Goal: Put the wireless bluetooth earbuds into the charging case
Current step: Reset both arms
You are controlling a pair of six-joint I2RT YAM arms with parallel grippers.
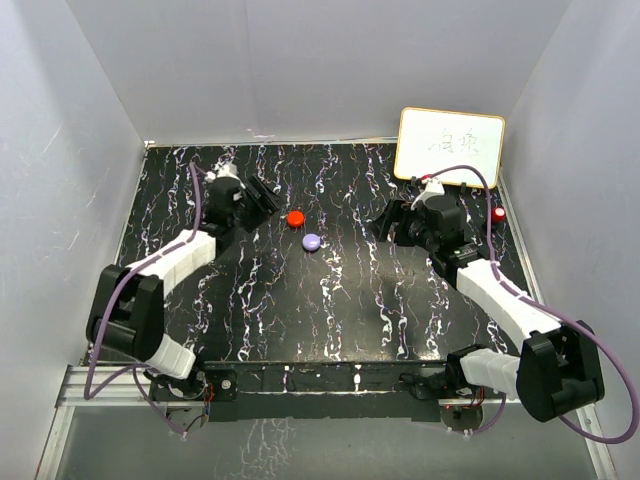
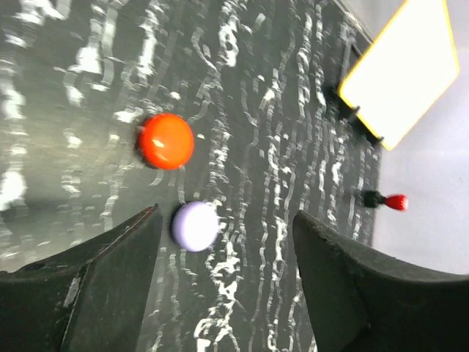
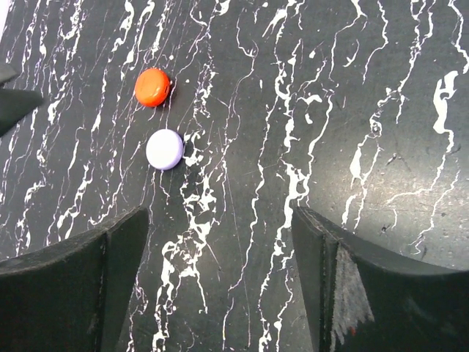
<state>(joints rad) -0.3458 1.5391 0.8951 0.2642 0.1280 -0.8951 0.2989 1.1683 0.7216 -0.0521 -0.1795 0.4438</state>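
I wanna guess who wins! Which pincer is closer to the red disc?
Left. The left pincer is just left of the red disc; the right pincer is farther off, on its right.

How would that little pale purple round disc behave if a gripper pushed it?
The pale purple round disc lies flat on the black marbled table, so it would probably slide, not roll. Its smooth domed top may be slippery to pinch. It looks small, likely light.
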